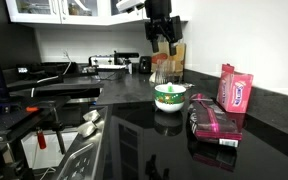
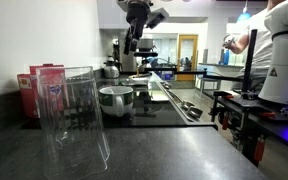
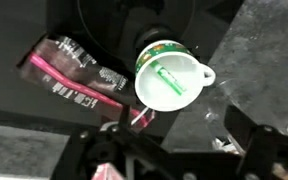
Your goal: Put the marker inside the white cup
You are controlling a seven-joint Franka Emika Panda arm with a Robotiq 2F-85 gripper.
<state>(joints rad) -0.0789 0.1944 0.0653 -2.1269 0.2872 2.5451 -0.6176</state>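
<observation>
One marker [image 3: 170, 78], likely light, stiff and slick, lay inside the white cup [image 3: 162, 102] (best held mid-barrel); gripper [image 1: 165, 45] hung above, fingers apart.

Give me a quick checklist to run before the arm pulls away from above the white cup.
1. Marker inside the white cup: ok, it lies in the cup in the wrist view.
2. Jaws empty: ok, the gripper holds nothing.
3. Gripper clear of the cup's rim: ok, well above it in both exterior views.
4. Cup upright: ok.
5. Pink packet apart from the cup: ok.
</observation>
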